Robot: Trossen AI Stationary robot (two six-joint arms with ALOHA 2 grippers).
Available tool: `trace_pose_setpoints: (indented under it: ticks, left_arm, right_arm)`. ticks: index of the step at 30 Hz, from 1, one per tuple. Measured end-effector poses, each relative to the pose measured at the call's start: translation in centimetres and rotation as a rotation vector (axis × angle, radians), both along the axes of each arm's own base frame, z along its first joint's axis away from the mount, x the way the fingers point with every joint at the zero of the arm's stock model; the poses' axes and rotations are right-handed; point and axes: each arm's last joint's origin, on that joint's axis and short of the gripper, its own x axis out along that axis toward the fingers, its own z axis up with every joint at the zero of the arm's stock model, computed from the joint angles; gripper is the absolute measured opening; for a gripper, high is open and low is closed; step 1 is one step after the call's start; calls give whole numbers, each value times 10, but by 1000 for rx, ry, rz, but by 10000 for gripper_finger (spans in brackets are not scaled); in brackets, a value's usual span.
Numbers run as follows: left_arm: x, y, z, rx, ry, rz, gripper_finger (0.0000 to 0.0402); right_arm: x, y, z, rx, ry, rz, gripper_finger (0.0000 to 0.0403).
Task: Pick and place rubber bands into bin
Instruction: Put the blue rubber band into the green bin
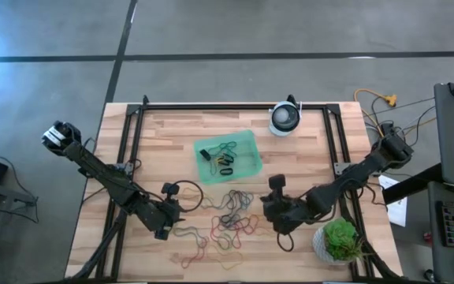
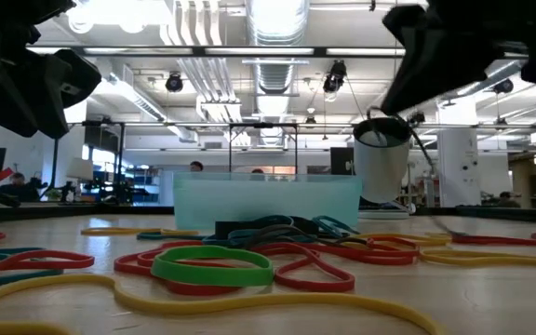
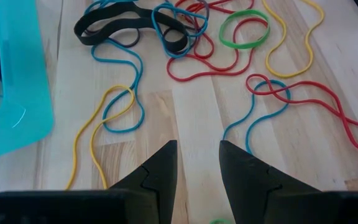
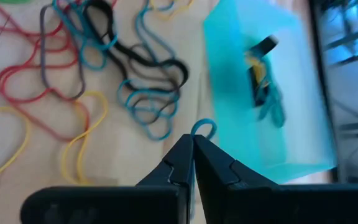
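Note:
The green translucent bin [image 1: 227,155] stands at the table's middle, toward the far side, with a few rubber bands inside [image 4: 261,74]. Many loose rubber bands [image 1: 231,214] in red, blue, yellow, green and black lie on the wood in front of it. My right gripper [image 4: 193,144] is shut on a blue rubber band. It stands just right of the pile [image 1: 275,191], near the bin's near right corner. My left gripper [image 3: 197,152] hovers open left of the pile [image 1: 170,213], with nothing between its fingers. My right gripper pinches a thin blue rubber band between its two fingertips. A small loop of it [image 4: 202,129] sticks out past the tips. The fingers slant down from the table's near right side toward the bin. The fingers hide the rest of the band.
A round white device [image 1: 284,118] sits at the far edge and a green plant [image 1: 339,239] at the near right corner. Cables [image 1: 385,102] trail off the table's far right. A dark frame [image 1: 132,134] runs along the table's left, far and right sides.

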Motion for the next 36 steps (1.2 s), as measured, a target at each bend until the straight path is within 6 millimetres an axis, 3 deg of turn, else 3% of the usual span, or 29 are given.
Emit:
trace_pose_setpoints:
  ticks: [9, 15, 26, 32, 36]
  left_arm:
    - [0, 0, 0, 0, 1, 0, 105]
    - [0, 0, 0, 0, 0, 0, 105]
    - [0, 0, 0, 10, -3, -1, 105]
    - [0, 0, 0, 13, -4, -3, 105]
    - [0, 0, 0, 27, -6, -15, 105]
  right_arm:
    - [14, -2, 27, -135, -62, 24, 8]
    - [32, -25, 42, -179, -73, -15, 8]
    - [71, -115, 56, -113, -147, -84, 8]
    - [82, -167, 66, 33, -286, -83, 8]
    - [85, -191, 67, 132, -353, -89, 8]
